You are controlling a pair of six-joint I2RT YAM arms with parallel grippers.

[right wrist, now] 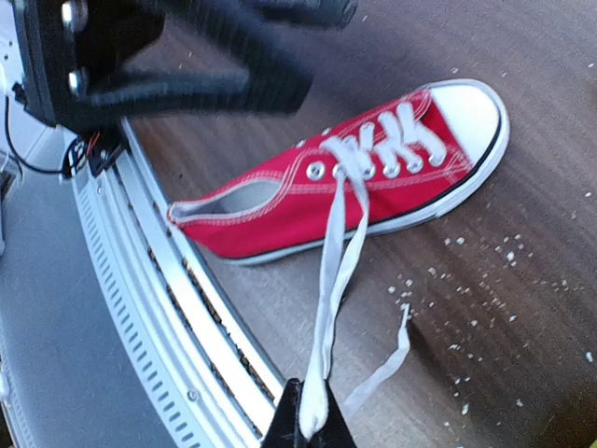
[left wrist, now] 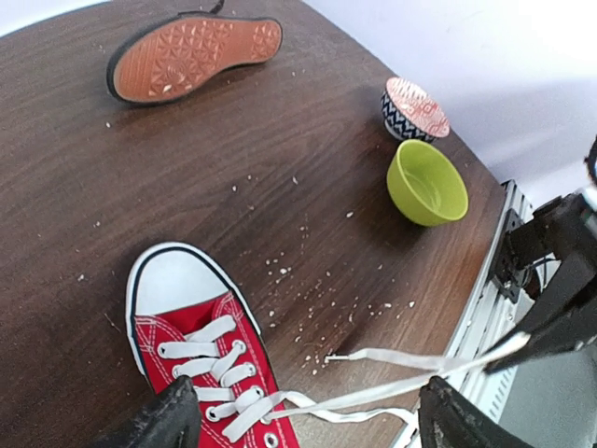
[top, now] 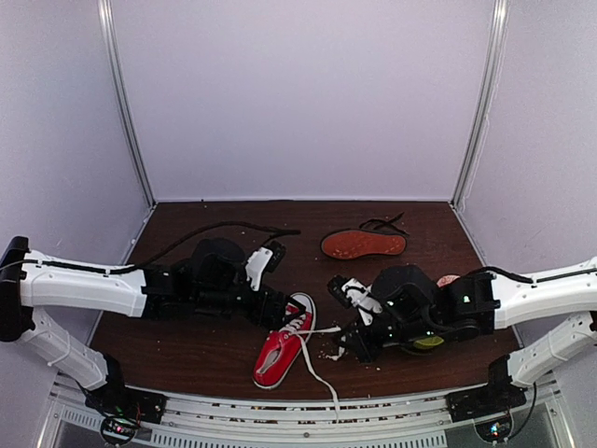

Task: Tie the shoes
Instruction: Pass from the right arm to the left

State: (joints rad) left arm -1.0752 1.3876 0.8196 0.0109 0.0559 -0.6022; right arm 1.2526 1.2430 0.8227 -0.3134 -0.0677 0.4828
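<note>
The red sneaker (top: 279, 353) (left wrist: 201, 347) (right wrist: 347, 194) lies upright near the table's front edge, its white laces undone. My right gripper (top: 339, 347) (right wrist: 312, 422) is shut on a doubled strand of white lace (right wrist: 338, 252), pulled taut to the right of the shoe. A loose lace end (right wrist: 392, 359) lies on the wood. My left gripper (top: 284, 315) (left wrist: 308, 425) is open over the sneaker's eyelets, its fingers (left wrist: 160, 422) wide apart; the lace (left wrist: 420, 383) runs between them ungripped. The black shoe (top: 364, 245) (left wrist: 191, 56) lies sole up at the back.
A green bowl (left wrist: 427, 182) (top: 427, 343) and a patterned bowl (left wrist: 414, 107) stand at the right, under my right arm. White crumbs (left wrist: 308, 280) are scattered on the wood. A metal rail (right wrist: 159, 280) runs along the near edge. My left arm's black cable (top: 219, 227) loops above the table.
</note>
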